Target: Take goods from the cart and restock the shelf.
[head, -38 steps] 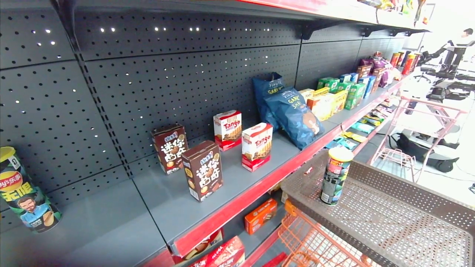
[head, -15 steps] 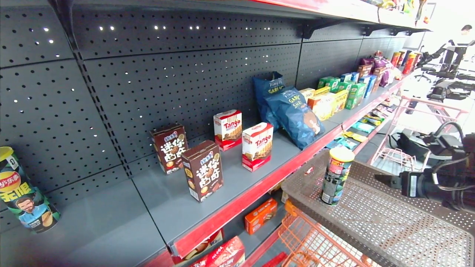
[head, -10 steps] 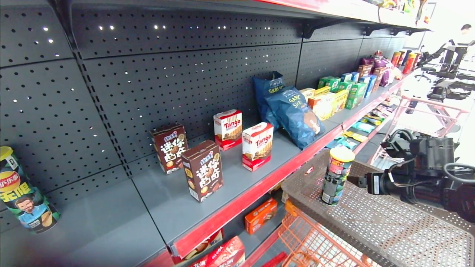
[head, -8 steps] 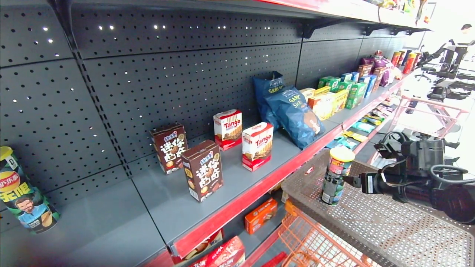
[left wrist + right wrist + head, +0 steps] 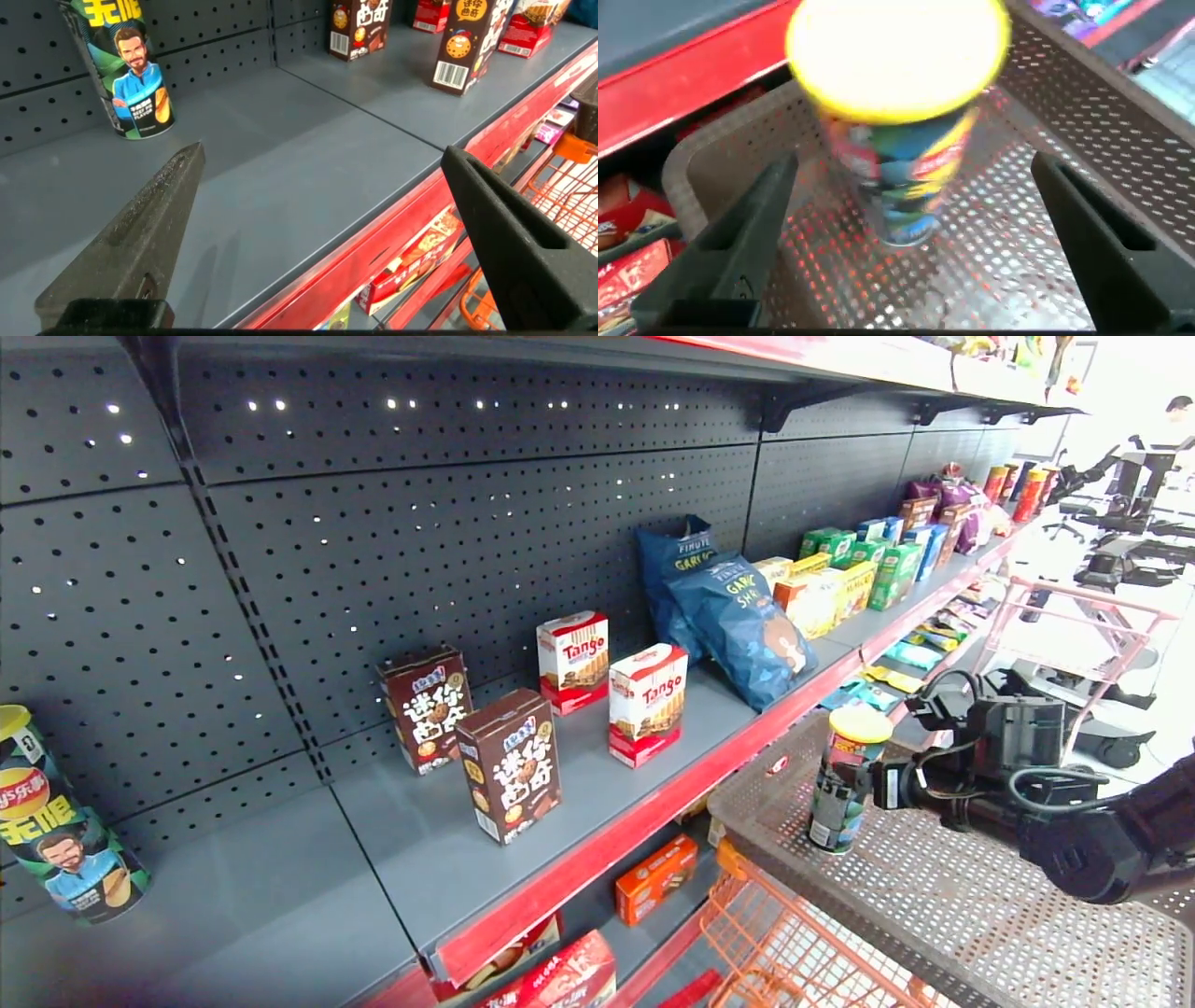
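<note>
2.5 s ago, nothing beside the can [image 5: 845,777] on the tray [image 5: 980,905], lower right of the head view. Since then, entry of the right gripper [image 5: 861,782] from the right edge, and steady advance to the left across the tray. Now arrives at the can, at about mid-height. In the right wrist view, shows its 2 fingers [image 5: 738,243] spread wide, 1 on each side of the can, seemingly not yet touching it.

As for the can: stands upright near the tray corner closest to the shelf [image 5: 560,821], yellow lid on top.

Means that the reach is almost finished. Next step is probably closing on the can, then lifting it over to the shelf. Likely belongs beside the 2nd can [image 5: 65,821] at the left edge of the head view, with free grey space next to it.

Left gripper [image 5: 324,154]: spread too, holding nothing, above that free part of the shelf.
</note>
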`<state>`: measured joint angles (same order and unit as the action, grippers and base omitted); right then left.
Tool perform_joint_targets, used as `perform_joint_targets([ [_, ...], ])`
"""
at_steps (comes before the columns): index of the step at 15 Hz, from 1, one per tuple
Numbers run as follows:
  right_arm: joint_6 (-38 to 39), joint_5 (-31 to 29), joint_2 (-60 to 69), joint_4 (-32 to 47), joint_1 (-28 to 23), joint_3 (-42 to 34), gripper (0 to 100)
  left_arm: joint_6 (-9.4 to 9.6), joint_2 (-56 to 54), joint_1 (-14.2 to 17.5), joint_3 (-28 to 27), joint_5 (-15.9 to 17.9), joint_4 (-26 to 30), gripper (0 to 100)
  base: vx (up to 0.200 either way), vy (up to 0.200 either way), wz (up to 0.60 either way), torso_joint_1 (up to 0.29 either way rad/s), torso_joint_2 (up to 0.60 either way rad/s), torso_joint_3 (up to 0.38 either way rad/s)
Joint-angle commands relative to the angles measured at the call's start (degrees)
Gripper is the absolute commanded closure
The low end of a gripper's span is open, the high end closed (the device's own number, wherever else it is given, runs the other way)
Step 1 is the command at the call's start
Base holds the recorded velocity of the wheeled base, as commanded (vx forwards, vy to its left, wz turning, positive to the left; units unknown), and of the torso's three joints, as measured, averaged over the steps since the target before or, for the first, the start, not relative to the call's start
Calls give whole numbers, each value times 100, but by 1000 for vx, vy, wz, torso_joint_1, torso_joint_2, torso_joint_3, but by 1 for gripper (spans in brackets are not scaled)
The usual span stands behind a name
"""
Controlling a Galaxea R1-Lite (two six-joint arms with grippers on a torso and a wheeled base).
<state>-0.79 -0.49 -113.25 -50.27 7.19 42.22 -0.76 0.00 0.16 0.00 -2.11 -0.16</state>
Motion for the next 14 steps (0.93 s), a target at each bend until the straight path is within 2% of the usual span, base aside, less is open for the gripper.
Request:
perform_joint_targets([
  [1,-9,5,-285,-272,116,-64,0,-4,0,2,0,-9,-2,0,0,0,0,0,0,0],
  [8,-536,-39,-971,-1239,72,-56,0,-4,0,2,0,0,-2,0,0,0,0,0,0,0],
  [11,-554,-48,-1094,-1310,45,-3,0,-4,0,2,0,-9,-2,0,0,0,0,0,0,0],
  [14,-545,-39,-1402,-1793,-16,15,0,-4,0,2,0,-9,-2,0,0,0,0,0,0,0],
])
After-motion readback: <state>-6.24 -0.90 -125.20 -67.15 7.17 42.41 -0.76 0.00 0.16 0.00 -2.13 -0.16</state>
